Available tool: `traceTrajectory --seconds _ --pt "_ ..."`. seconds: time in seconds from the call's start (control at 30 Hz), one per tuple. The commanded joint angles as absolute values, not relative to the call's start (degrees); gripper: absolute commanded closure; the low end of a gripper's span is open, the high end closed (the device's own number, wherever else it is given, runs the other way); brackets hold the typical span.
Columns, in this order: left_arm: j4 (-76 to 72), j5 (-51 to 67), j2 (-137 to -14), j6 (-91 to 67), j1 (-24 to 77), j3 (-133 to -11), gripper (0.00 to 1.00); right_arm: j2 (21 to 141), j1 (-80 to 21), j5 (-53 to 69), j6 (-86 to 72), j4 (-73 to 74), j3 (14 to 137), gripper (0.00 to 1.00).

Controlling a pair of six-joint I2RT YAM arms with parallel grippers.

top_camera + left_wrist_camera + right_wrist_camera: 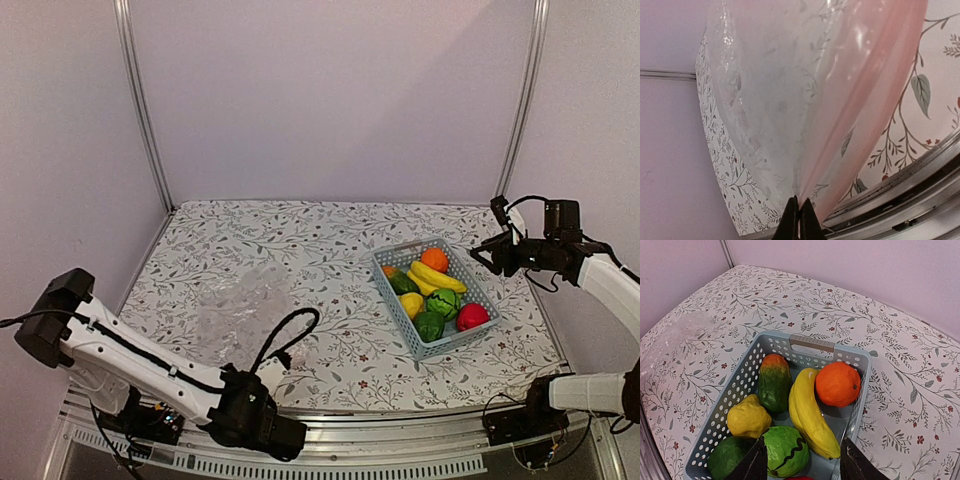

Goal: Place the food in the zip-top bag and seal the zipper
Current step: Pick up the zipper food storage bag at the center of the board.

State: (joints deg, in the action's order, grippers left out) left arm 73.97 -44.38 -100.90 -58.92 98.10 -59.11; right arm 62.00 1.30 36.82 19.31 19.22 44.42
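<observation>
One left end effector (799, 204) clenched on zip-top bag (790, 100); right end effector (802, 464) released, banana (810, 415) at 12 o'clock: pinch mid-body.

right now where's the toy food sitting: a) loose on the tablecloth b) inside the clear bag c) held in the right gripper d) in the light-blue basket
D: the banana, the orange and the other pieces all lie in the basket, while the zip-top bag is held in the left gripper, apart from the basket.

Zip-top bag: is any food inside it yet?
Empty: only tablecloth pattern shows through the zip-top bag; the food sits in the basket.
</observation>
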Motion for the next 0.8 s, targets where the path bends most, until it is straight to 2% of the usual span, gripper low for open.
traceTrajectory --seconds 0.0,0.13,0.3,0.5,0.77 --pt "69.9 -48.6 -95.4 -54.7 93.1 -62.5 1.00 62.2 1.6 37.4 19.6 19.5 43.8 0.52" --pt "63.9 -50.1 -90.6 -46.8 87.3 -65.8 1.00 61.6 1.6 38.9 19.9 19.6 44.4 0.52" --pt "47.0 -47.7 -82.9 -33.1 76.6 -66.6 1.00 61.8 0.5 42.6 17.9 20.7 49.9 0.52" --pt "29.1 -39.6 -81.5 -25.1 66.1 -67.4 1.00 71.2 -15.3 43.7 15.1 28.4 63.7 0.41" --pt "21.0 -38.7 -89.4 -23.0 61.7 -77.1 1.00 82.4 -28.8 40.4 13.6 32.5 80.7 0.39"
